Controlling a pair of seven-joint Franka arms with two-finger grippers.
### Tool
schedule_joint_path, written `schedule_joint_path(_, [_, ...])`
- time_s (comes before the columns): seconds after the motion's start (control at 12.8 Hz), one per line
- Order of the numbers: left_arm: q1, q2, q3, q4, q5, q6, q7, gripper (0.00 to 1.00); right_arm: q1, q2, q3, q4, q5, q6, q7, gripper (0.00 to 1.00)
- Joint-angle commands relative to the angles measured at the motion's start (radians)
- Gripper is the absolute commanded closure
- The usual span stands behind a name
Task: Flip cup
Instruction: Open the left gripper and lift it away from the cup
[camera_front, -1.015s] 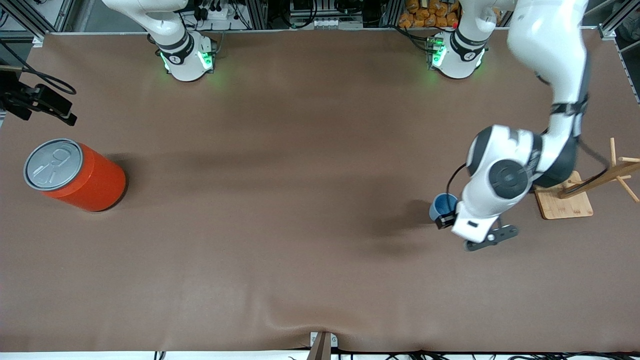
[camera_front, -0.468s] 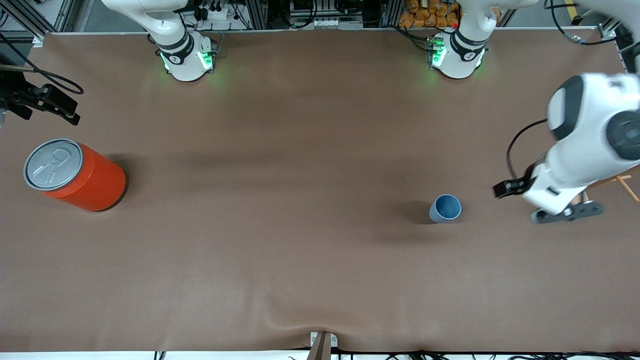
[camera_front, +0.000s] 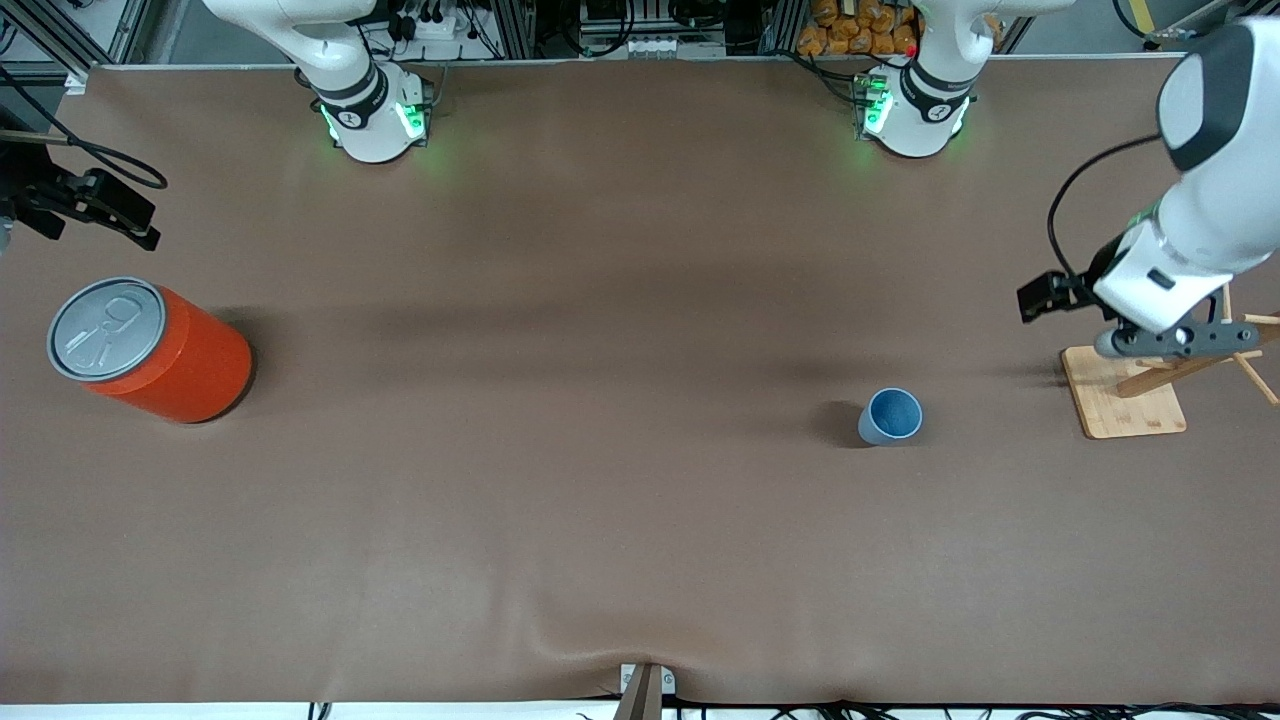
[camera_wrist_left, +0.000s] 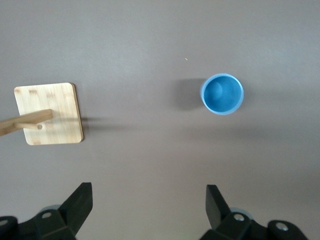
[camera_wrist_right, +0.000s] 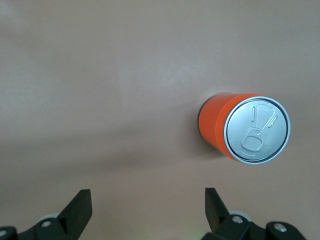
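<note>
The small light-blue cup (camera_front: 890, 416) stands upright on the brown table, mouth up, with its darker blue inside showing. It also shows in the left wrist view (camera_wrist_left: 222, 93). My left gripper (camera_wrist_left: 148, 200) is open and empty, high in the air. In the front view it (camera_front: 1135, 300) hangs by the wooden stand, well apart from the cup toward the left arm's end of the table. My right gripper (camera_wrist_right: 148, 200) is open and empty, held up beside the orange can at the right arm's end, where it waits (camera_front: 100, 205).
A big orange can (camera_front: 150, 350) with a grey pull-tab lid stands at the right arm's end; it also shows in the right wrist view (camera_wrist_right: 245, 127). A wooden stand with a square base (camera_front: 1125, 400) and slanted pegs stands at the left arm's end.
My left gripper has left the cup's side and risen away toward the wooden stand at the left arm's end. The cup stays upright where it was. The right arm has barely moved.
</note>
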Motion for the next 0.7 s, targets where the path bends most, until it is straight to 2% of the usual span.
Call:
schedule_joint_path(0.0, [-0.006, 0.003, -0.019, 0.087, -0.013, -0.087, 0.054, 0.0, -0.005, 0.01, 0.002, 0.016, -0.004, -0.013, 0.0, 0.0])
schedule_joint_path(0.16, [-0.006, 0.0, -0.018, 0.147, -0.004, -0.137, 0.065, 0.0, -0.008, 0.01, -0.001, 0.017, 0.031, -0.009, -0.002, 0.0])
schedule_joint_path(0.62, [-0.052, -0.001, -0.009, 0.259, -0.013, -0.267, 0.12, 0.0, -0.009, 0.01, -0.001, 0.016, 0.033, -0.012, -0.002, 0.0])
